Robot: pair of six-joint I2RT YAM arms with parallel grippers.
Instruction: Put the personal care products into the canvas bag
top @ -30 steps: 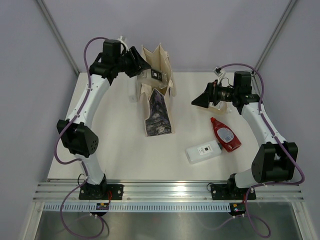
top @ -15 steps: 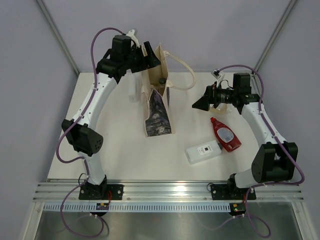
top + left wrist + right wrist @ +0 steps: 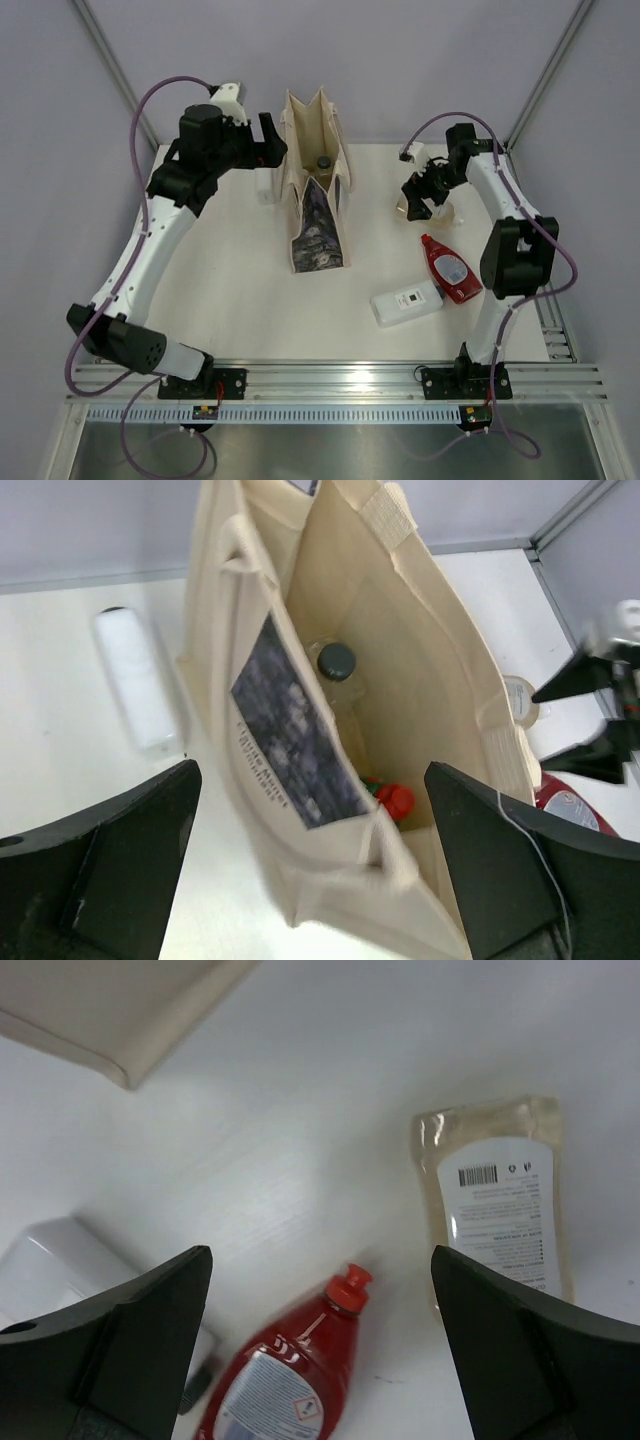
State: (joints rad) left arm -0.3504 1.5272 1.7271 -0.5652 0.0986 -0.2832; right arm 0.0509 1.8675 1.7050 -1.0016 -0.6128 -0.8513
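Left gripper [image 3: 312, 770], spread wide, hangs just beside the canvas bag [image 3: 318, 215] near the far edge of the table [image 3: 230, 290] — black-capped bottle [image 3: 337, 662] inside. Right gripper [image 3: 320, 1255], spread too, hovers over the amber bottle [image 3: 497, 1200].

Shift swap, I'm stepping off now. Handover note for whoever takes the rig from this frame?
Left gripper: open, empty, by the canvas bag's open top.
Right gripper: open, empty, above the table between two bottles.
In the bag: clear bottle with black cap, green bottle with red cap.
On the table: white tube left of the bag; amber bottle with white label, flat red bottle and white rectangular bottle right of it.
Done: two of six.
Left: those four; the amber bottle looks like the right arm's likely next pick.
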